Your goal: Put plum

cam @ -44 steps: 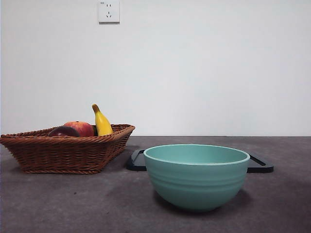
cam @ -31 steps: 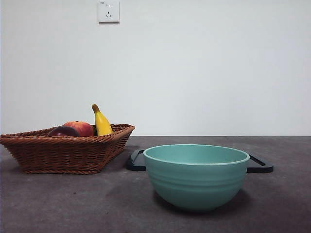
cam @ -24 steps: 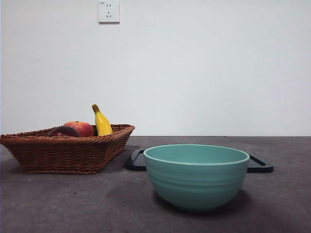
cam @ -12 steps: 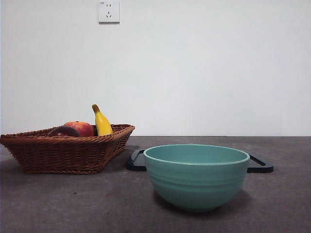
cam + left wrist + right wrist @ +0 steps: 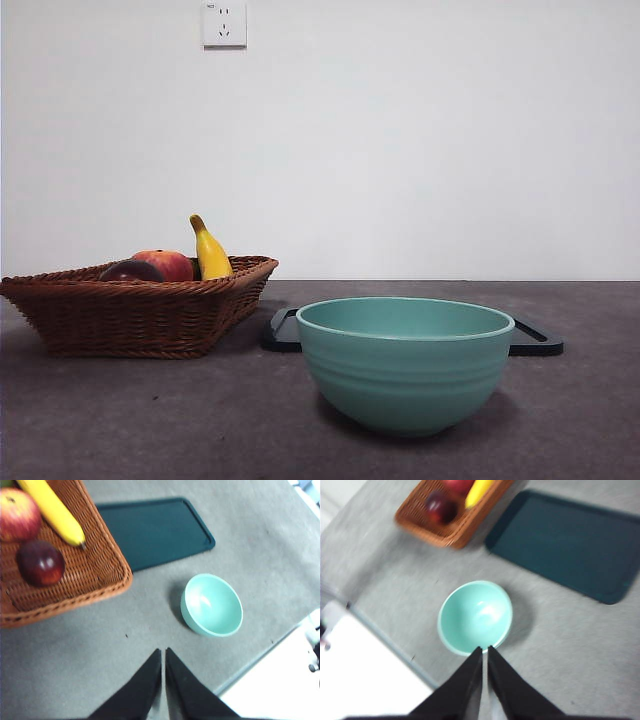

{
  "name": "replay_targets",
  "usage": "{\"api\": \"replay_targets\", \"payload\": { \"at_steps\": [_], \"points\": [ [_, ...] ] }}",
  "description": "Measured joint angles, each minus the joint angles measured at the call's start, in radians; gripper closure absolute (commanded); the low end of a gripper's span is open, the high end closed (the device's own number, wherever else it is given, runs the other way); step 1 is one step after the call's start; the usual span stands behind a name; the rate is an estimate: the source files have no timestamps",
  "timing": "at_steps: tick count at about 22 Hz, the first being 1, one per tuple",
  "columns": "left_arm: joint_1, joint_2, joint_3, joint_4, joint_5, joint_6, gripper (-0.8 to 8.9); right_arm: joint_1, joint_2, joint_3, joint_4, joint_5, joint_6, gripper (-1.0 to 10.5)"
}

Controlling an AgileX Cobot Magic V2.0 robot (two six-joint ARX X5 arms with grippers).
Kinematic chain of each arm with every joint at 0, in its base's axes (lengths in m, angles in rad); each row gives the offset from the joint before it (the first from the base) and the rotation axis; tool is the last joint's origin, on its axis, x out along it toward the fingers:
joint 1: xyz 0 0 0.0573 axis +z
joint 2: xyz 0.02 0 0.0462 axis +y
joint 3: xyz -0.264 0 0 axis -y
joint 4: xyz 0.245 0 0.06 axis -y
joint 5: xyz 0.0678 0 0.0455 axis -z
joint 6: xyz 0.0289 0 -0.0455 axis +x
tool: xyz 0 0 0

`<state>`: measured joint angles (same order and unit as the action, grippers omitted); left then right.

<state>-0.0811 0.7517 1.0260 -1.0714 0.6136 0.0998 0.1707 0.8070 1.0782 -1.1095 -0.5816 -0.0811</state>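
- Grey tabletop [image 5: 150,420] under a plain white wall carried a wicker basket [image 5: 140,315], a teal bowl [image 5: 405,365] and a dark tray [image 5: 155,530] behind the bowl.
- Nothing of the task looked done: the plum [image 5: 41,563] lay inside the basket, beside the peach [image 5: 17,515] and banana [image 5: 52,510].
- Left gripper [image 5: 163,652] hung on the near side of basket and bowl, jaws pressed together, holding nothing.
- Right gripper [image 5: 484,650] hovered short of the bowl, jaws likewise together and empty.
- Reaching, grasping and placing all remained.
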Motion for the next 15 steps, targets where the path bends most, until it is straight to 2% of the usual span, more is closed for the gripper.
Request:
{"api": "replay_targets", "payload": {
  "at_steps": [3, 4, 5, 7, 8, 9, 15],
  "points": [
    [0.000, 0.000, 0.000, 0.001, 0.000, 0.008, 7.72, 0.027, -0.004, 0.000, -0.003, 0.003, -0.016, 9.4],
    [0.000, 0.000, 0.000, 0.001, 0.000, 0.008, 7.33, 0.029, -0.004, 0.000, -0.002, 0.005, -0.018, 9.4],
    [0.000, 0.000, 0.000, 0.001, 0.000, 0.008, 6.54, 0.029, -0.004, 0.000, -0.002, 0.006, -0.019, 9.1],
    [0.000, 0.000, 0.000, 0.001, 0.000, 0.008, 4.80, 0.029, -0.004, 0.000, -0.002, 0.006, -0.020, 7.1],
    [0.000, 0.000, 0.000, 0.001, 0.000, 0.008, 4.10, 0.029, -0.004, 0.000, -0.001, 0.006, -0.020, 6.0],
    [0.000, 0.000, 0.000, 0.001, 0.000, 0.008, 3.75, 0.029, -0.004, 0.000, -0.001, 0.006, -0.019, 5.4],
    [0.000, 0.003, 0.000, 0.018, -0.016, 0.011, 3.44, 0.029, -0.004, 0.000, -0.001, 0.006, -0.019, 5.4]
  ]
}}
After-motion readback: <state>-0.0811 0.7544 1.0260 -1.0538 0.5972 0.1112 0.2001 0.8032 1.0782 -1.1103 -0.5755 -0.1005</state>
